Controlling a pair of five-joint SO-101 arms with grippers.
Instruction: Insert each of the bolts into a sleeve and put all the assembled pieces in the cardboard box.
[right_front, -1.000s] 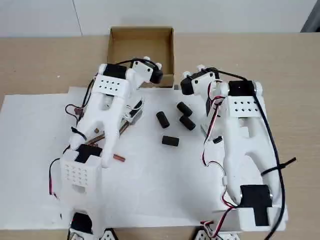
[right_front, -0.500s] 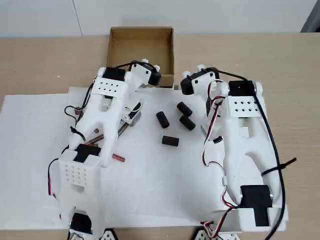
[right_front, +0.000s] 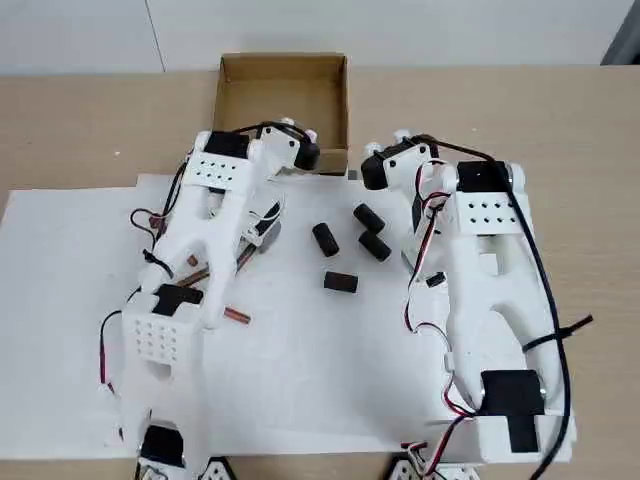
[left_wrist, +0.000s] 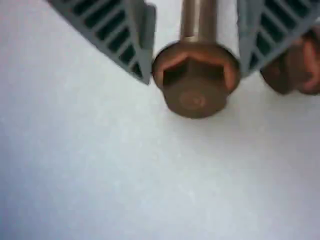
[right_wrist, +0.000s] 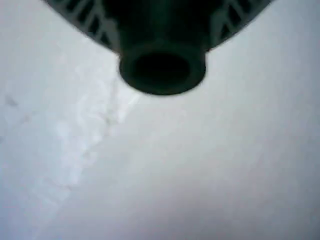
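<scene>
White paper (right_front: 330, 360), arms bowed low, left fingers (left_wrist: 115, 35) released astride a bolt (left_wrist: 195, 80), right fingers (right_wrist: 232, 15) grasping a sleeve (right_wrist: 162, 65)

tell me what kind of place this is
Probably a robotics lab bench: two white arms at a wooden table, with black sleeves, copper bolts and a cardboard box set out.

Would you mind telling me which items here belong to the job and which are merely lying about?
Job: copper bolts, loose sleeves, held sleeve, cardboard box.
Lying about: white sheet, wooden table.
</scene>
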